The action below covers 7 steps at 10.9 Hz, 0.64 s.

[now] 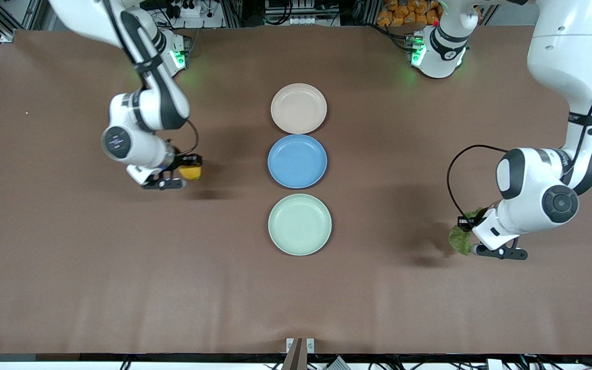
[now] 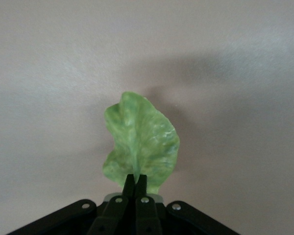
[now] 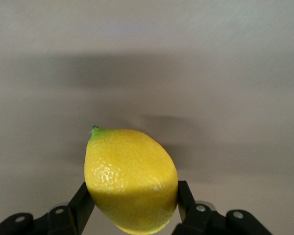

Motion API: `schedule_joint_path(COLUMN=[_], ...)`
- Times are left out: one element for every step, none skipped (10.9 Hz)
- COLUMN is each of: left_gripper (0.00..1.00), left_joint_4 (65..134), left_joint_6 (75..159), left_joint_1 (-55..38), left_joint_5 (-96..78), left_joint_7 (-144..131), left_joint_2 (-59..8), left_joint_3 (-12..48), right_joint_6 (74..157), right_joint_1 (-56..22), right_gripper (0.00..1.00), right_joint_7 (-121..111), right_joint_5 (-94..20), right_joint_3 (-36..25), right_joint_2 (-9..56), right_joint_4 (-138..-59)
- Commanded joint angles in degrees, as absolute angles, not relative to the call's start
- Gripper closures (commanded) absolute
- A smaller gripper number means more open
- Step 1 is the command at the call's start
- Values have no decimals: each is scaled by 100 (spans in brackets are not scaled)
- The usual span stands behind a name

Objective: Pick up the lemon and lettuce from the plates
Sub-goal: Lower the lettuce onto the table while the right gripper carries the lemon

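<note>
Brown table (image 1: 70,288) under a high camera, robot bases along the edge farthest from it, cables and rack frames past that edge.

Right gripper (image 1: 185,173) up over bare tabletop toward the right arm's end of the table, clamped on the lemon (image 1: 191,172). In the right wrist view, the same right gripper (image 3: 132,203) with black fingers (image 3: 82,201) pressed against both sides of the lemon (image 3: 131,180), yellow skin dimpled, small green tip pointing away from the wrist. Faint shadow on the cloth underneath, no contact with the table visible.

Left gripper (image 1: 468,234) over bare tabletop toward the left arm's end, pinched tight on the lettuce (image 1: 461,237). In the left wrist view, left gripper (image 2: 135,184) nearly closed, fingertips (image 2: 129,186) meeting on the base of the lettuce (image 2: 141,144), leaf standing out from the tips, wrinkled and pale-veined, its shadow soft on the table below.

Three plates in a row down the middle of the table, well apart from both grippers: beige-pink plate (image 1: 298,108) farthest from the front camera, blue plate (image 1: 297,161) between, mint green plate (image 1: 299,224) nearest. Nothing lying on any of them. Neighbouring rims almost touching.
</note>
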State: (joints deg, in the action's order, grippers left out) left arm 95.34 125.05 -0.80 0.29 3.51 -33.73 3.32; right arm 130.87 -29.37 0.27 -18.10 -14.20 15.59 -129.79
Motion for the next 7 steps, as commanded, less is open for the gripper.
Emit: schedule_joint_path(left_gripper=[100, 100, 100, 89, 30, 0, 0], left_joint_4=[9536, 9510, 9466, 9448, 9448, 9448, 9448], left_joint_6=[12612, 12621, 12630, 12630, 12630, 12630, 12630], left_joint_1=[-35, -61, -70, -79, -70, -27, -70], left_joint_5=[123, 123, 158, 167, 167, 141, 115], left_joint_7=[439, 448, 448, 448, 457, 518, 536], left_joint_2=[-3568, -3647, -3743, -3779, -3762, -3727, -3674], left_joint_3=[387, 387, 387, 387, 387, 395, 396], right_joint_6=[13043, 13017, 13043, 13060, 13078, 13096, 13139], right_joint_1=[-2138, -1910, -1646, -1461, -1346, -1266, -1266], right_gripper=[88, 87, 86, 85, 84, 82, 76], right_joint_7=[-1419, -1746, -2010, -2326, -2599, -2715, -2725], right_joint_5=[-1548, -1277, -1083, -1029, -1028, -1020, -1020], right_joint_3=[-1354, -1354, -1345, -1345, -1345, -1345, -1345], right_joint_2=[2160, 2414, 2617, 2724, 2768, 2812, 2847], right_joint_4=[-12219, -11904, -11709, -11585, -11532, -11488, -11444])
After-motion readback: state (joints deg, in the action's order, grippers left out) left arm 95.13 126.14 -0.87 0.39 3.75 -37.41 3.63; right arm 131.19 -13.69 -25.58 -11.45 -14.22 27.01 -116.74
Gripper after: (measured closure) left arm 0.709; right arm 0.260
